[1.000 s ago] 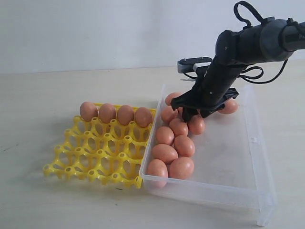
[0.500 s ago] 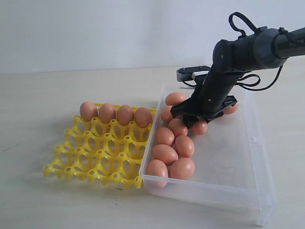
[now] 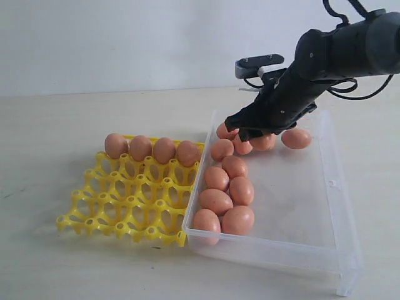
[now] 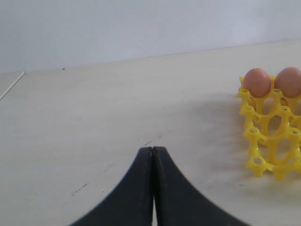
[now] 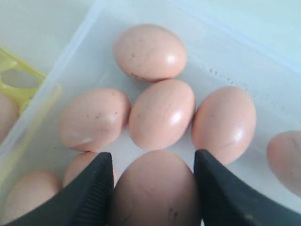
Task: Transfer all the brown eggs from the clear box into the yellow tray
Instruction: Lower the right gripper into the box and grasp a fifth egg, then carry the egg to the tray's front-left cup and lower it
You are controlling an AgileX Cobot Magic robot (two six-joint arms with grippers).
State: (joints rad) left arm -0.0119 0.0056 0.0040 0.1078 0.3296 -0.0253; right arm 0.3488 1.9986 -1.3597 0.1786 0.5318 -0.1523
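brown eggs (image 3: 216, 201): smooth, matte | yellow tray (image 4: 257, 162): glossy plastic | clear box (image 3: 269, 250): transparent plastic

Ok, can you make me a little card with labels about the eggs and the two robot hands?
yellow tray: four brown eggs in its back row, the other cups bare
clear box: about eleven loose eggs, mostly on the tray side
right gripper: above the box, with the held egg clamped between its fingers
left gripper: shut, holding nothing, over the table beside the tray
job: not finished, since most eggs are not yet in the tray
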